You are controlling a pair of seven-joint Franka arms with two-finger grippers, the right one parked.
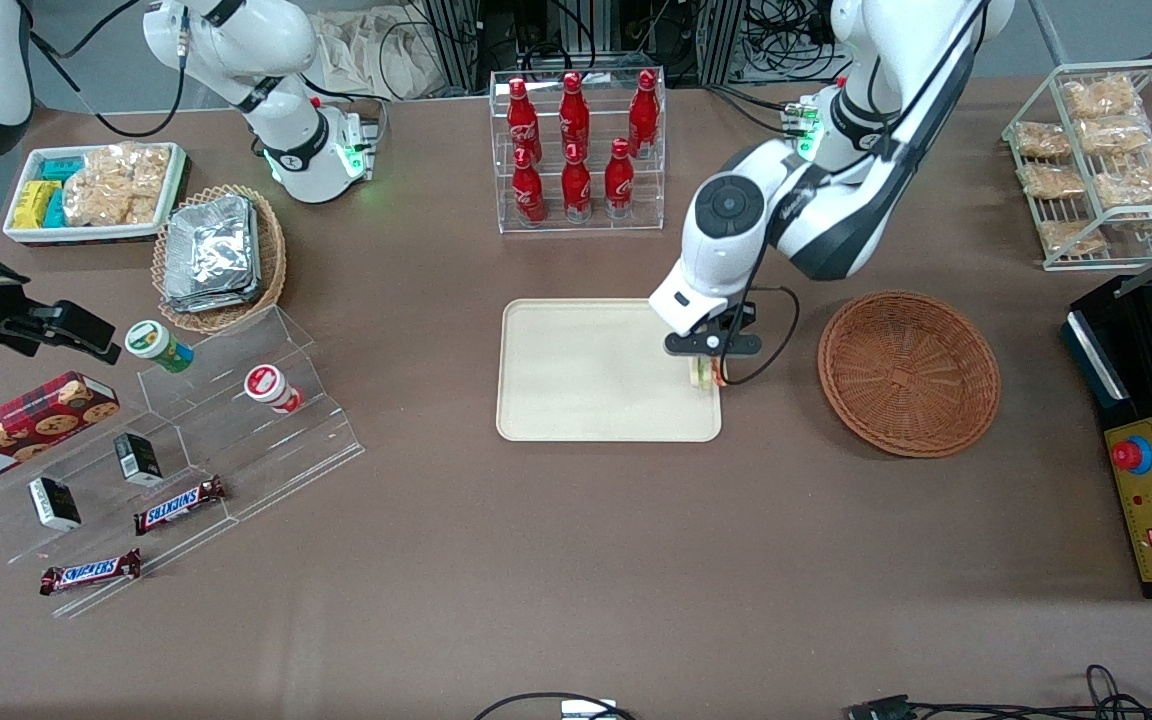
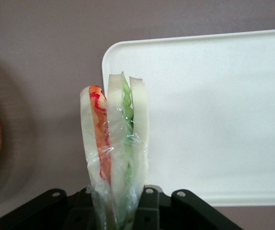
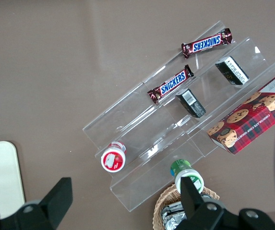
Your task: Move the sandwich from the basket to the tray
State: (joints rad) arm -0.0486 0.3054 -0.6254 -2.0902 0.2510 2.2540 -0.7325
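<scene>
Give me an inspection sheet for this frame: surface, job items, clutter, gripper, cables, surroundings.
Surface: brown table.
Job items: sandwich wrapped in film, held upright over the tray edge nearest the basket; basket holds nothing.
Clutter: cola bottles in a clear rack, Snickers bars on an acrylic stand, foil packets in an oval basket, cookie box, snack rack.
Gripper: gripper above the tray edge, jaws shut on the sandwich.
Cables: cable looping off the wrist.
Surroundings: control box at the working arm's end.

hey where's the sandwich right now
The sandwich is held in the gripper at the edge of the tray that faces the basket, which is now empty. The wrist view shows it partly over the tray's corner, partly over bare table.
</scene>
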